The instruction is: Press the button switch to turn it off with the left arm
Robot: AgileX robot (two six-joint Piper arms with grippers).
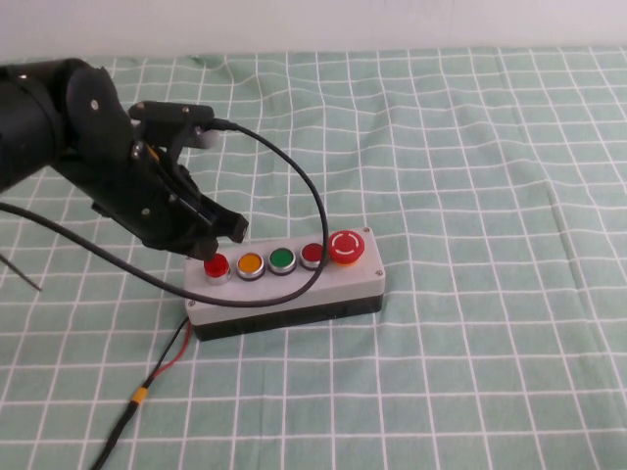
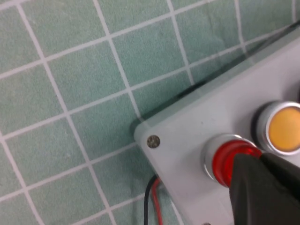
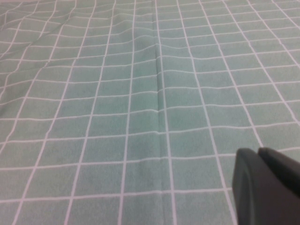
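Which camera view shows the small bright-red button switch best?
The left wrist view: the button switch shows close up, with the left gripper over its edge. The high view shows it small on the grey box. The right wrist view shows only cloth and the right gripper.

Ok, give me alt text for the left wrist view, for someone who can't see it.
The black left gripper sits right at the small round bright-red button switch with its silver ring, at the end of a grey plastic button box. A round orange button sits next to it; the box lies on a green checked cloth.
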